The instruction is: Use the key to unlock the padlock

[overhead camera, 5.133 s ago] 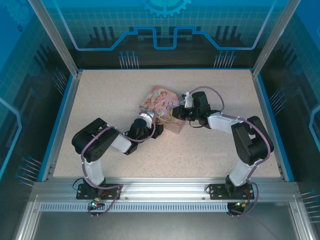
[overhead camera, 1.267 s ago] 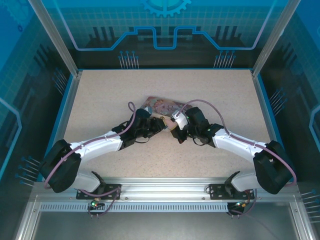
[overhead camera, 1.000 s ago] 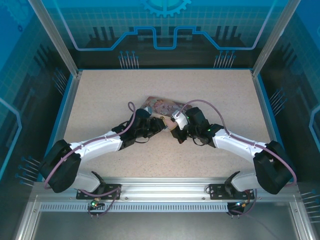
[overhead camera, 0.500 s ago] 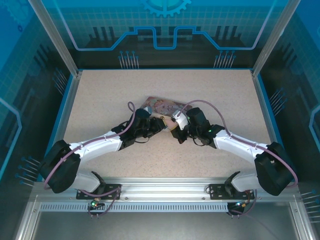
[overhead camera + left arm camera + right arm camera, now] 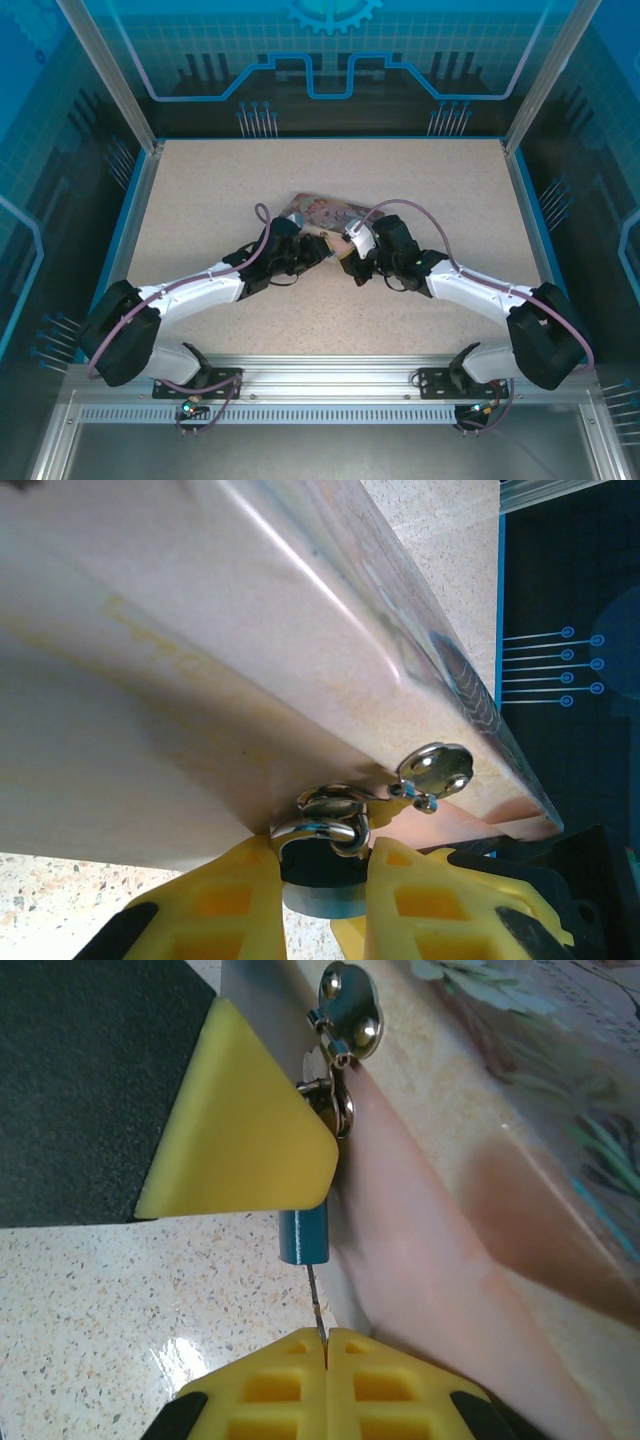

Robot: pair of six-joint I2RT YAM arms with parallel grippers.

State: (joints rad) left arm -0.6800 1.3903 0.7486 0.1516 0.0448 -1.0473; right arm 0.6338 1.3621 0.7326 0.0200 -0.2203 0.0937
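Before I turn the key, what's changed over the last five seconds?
Both arms stretched out from folded poses, and the pink box turned and shifted. The left gripper now clamps the padlock; the right gripper pinches the key, tip at the padlock's end. Over the last second, nothing visibly moved.

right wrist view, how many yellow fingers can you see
3. Two at the bottom edge belong to the right gripper, shut on the key. One at upper left belongs to the left gripper, against the padlock; its partner may be hidden.
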